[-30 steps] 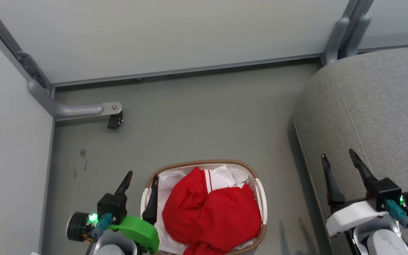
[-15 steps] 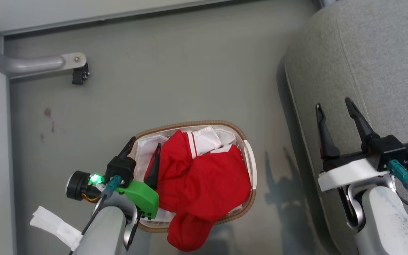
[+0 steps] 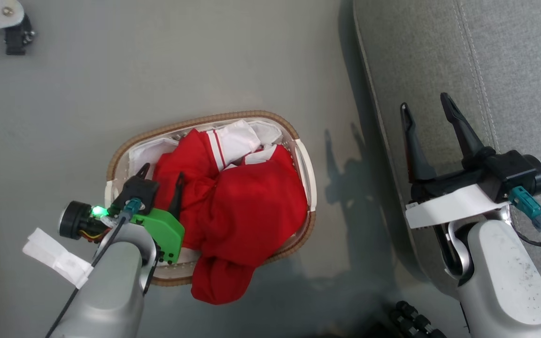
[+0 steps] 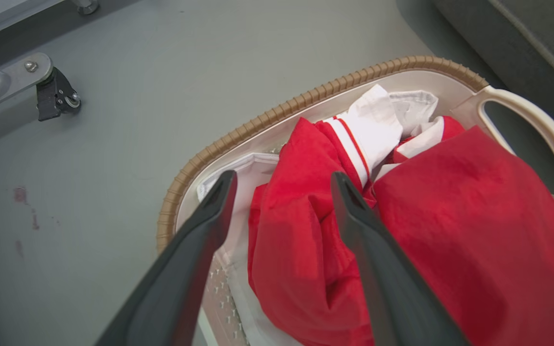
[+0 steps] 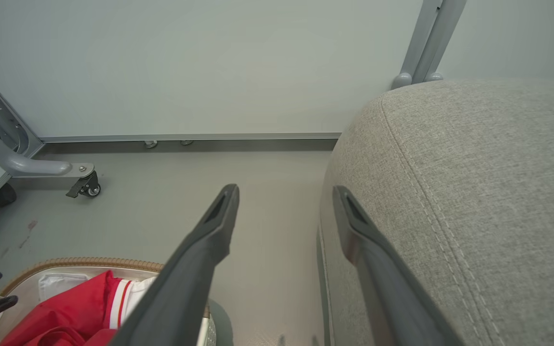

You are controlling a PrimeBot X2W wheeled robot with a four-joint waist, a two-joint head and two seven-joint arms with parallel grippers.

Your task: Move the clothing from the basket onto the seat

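Note:
The clothing (image 3: 237, 206) is a heap of bright red fabric with white striped trim. It fills the basket (image 3: 214, 116), an oval white one with a brown woven rim, and one red end spills over the near rim. My left gripper (image 3: 162, 171) hangs open over the basket's left part. In the left wrist view the red clothing (image 4: 450, 230) lies under the gap of that gripper (image 4: 283, 178); I cannot tell if they touch. The grey seat (image 3: 510, 56) stands at the right. My right gripper (image 3: 424, 101) is open and empty over its left edge.
The basket stands on a grey floor (image 3: 158, 70). A metal frame leg with a black caster (image 3: 14, 40) is at the far left. Pale wall panels (image 5: 209, 62) close the back. A dark ribbed object (image 3: 411, 319) lies at the bottom edge.
The head camera has tilted down, so the whole picture shifted. My left gripper has moved from astride the basket's left rim to over the clothing inside. Both grippers stay open.

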